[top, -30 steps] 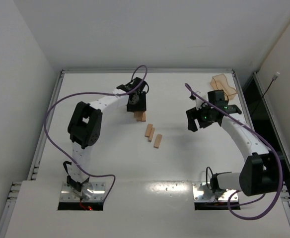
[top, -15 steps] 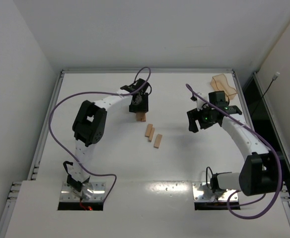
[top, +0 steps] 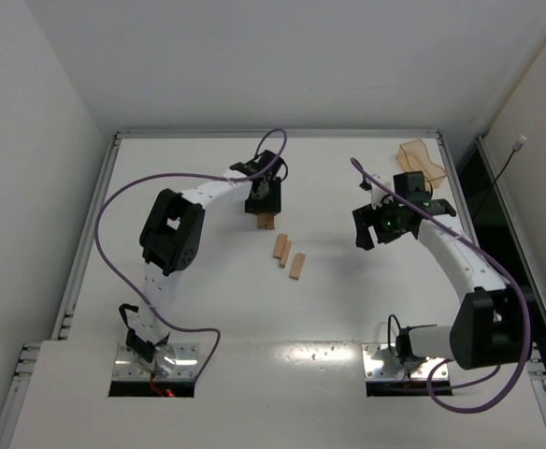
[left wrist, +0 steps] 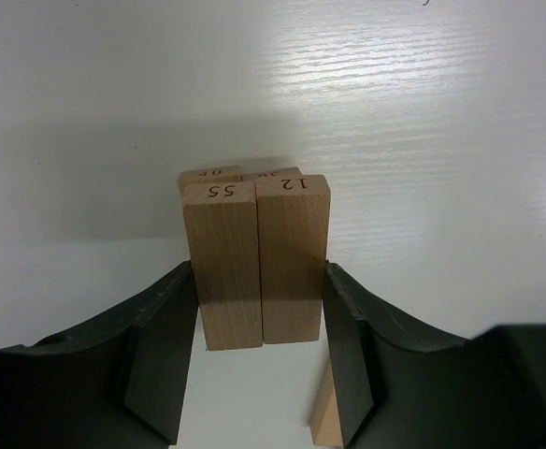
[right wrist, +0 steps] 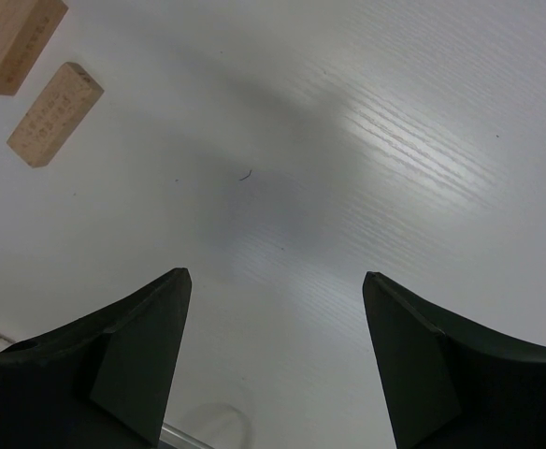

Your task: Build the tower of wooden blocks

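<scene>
Two light tan wooden planks [left wrist: 257, 262], stamped 55 and 12, sit side by side at the front of the small wooden tower [top: 267, 221] at the far middle of the white table [top: 198, 299]. They are clamped together by the closed jaws of the left gripper [top: 262, 200]. Three loose planks [top: 286, 254] lie just nearer. The right gripper [top: 374, 232] hangs well apart, jaws wide and holding nothing. A translucent orange-tan plastic tray [top: 420, 161] sits at the far right corner.
</scene>
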Controlling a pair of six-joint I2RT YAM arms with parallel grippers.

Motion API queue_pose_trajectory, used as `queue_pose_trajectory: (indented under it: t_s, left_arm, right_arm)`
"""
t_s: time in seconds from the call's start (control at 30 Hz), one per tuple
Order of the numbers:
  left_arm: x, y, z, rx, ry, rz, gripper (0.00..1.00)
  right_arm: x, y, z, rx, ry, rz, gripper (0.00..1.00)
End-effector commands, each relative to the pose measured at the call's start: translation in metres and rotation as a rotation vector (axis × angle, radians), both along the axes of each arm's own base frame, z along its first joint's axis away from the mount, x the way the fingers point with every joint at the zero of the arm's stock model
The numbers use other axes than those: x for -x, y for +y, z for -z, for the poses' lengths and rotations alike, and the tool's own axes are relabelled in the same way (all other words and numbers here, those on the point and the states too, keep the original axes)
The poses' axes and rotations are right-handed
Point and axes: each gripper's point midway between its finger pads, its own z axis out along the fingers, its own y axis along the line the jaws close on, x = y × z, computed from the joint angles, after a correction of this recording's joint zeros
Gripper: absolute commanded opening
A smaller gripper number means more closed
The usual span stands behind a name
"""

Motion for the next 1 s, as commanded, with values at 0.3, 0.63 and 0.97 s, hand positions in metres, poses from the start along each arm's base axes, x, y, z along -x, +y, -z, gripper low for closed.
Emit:
queue_pose_trajectory:
  t_s: [0.3,0.63,0.97]
  left_arm:
    - [-0.006,-0.008,0.000,-0.007,-0.025,0.016,0.00]
    - [-0.007,-0.006,0.000,-0.015,-0.030,0.011,0.12]
    - [-0.007,-0.001,0.003,-0.042,-0.036,-0.003,0.32]
  right_arm:
    - [-0.009,0.000,-0.006,-0.007,-0.031,0.006,0.71]
    - [-0.014,0.000,-0.007,-0.007,-0.030,0.006,0.71]
    - [-0.014,0.000,-0.004,-0.006,-0.021,0.006,0.71]
